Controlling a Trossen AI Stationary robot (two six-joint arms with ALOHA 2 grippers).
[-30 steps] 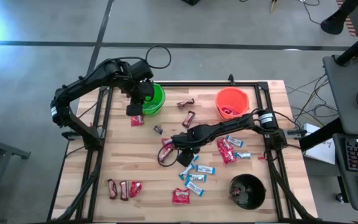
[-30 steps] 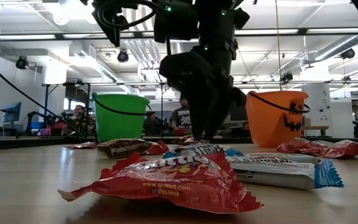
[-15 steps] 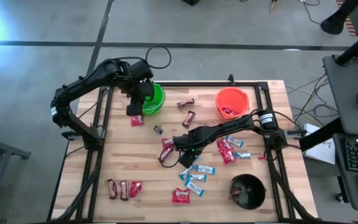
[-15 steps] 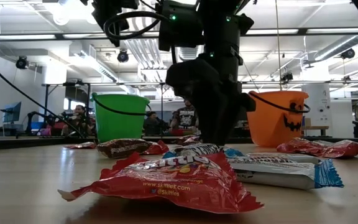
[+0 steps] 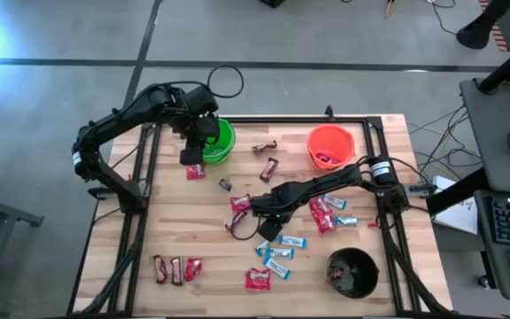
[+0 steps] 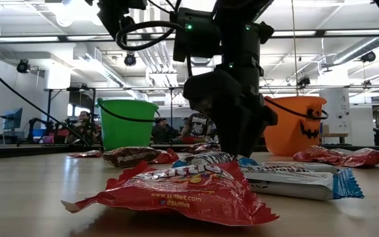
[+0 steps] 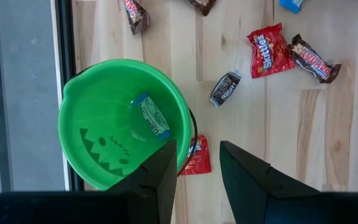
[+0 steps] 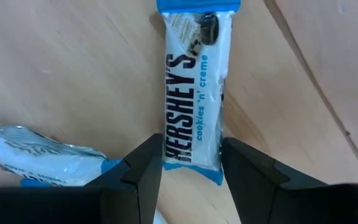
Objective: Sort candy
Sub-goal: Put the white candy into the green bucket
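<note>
The right gripper (image 8: 190, 169) is hanging low over the middle of the wooden table (image 5: 175, 226), its fingers (image 8: 143, 167) spread to either side of a light-blue-and-white bar (image 8: 194, 106) that is lying flat between them and running forward past the tips. A second blue-and-white bar (image 8: 39, 154) is sitting just beside one finger, and that closeness looks like the main risk: closing now could be nudging or catching the neighbour's wrapper, dragging two sweets at once or twisting the wanted one askew. The slick flat wrapper could also be slipping out if the pads are meeting only its edge. More candy is lying scattered near this gripper, including red packets (image 5: 321, 215) and further blue-and-white bars (image 5: 280, 252). The left gripper (image 7: 196, 163) is hovering above the rim of the green bucket (image 7: 98, 118), fingers parted and holding nothing, with one blue-and-white bar (image 7: 150, 116) already lying in the bucket and a red packet (image 7: 197, 157) on the table directly below the tips.
</note>
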